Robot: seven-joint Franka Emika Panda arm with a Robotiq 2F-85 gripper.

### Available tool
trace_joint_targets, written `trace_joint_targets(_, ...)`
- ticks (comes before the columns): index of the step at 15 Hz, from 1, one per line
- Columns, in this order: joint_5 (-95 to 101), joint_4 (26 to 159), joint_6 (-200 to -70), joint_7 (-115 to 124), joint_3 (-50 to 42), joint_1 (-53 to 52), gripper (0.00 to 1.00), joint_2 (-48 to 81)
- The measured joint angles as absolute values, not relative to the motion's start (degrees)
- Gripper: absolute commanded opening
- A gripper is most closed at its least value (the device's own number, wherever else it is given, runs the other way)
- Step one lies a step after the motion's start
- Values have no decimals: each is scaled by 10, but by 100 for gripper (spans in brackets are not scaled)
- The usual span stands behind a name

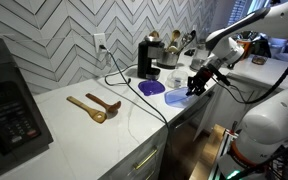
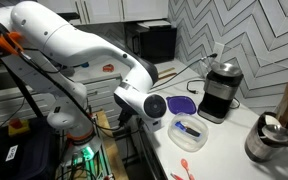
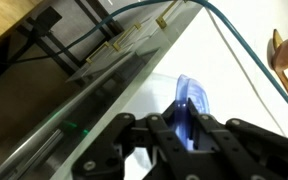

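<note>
Pinching the rim of a translucent blue plastic container [image 3: 191, 98], the gripper [image 3: 187, 128] has its fingers pressed together on it at the front edge of the white counter [image 1: 74, 135], beside a round purple lid [image 1: 150, 88]; grasp made, container judged not yet lifted clear

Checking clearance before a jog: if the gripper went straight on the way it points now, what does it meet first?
The blue plastic piece: the gripper looks shut on its rim. Beyond that lies the white countertop, near its front edge, though depth is unclear from the wrist view.
</note>
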State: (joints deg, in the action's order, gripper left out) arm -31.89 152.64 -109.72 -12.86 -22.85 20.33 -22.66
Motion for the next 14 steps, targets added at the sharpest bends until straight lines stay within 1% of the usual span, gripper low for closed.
trace_joint_targets(4,-242,1482,-1071,-122,-219,205,2,-258)
trace_joint_targets(5,-223,1467,-1062,-125,-216,204,8,-264)
trace_joint_targets(12,-220,1460,-1060,-124,-215,203,8,-261)
trace_joint_targets(13,-220,1460,-1060,-124,-215,203,2,-261)
trace_joint_targets(14,-220,1460,-1060,-124,-215,203,2,-261)
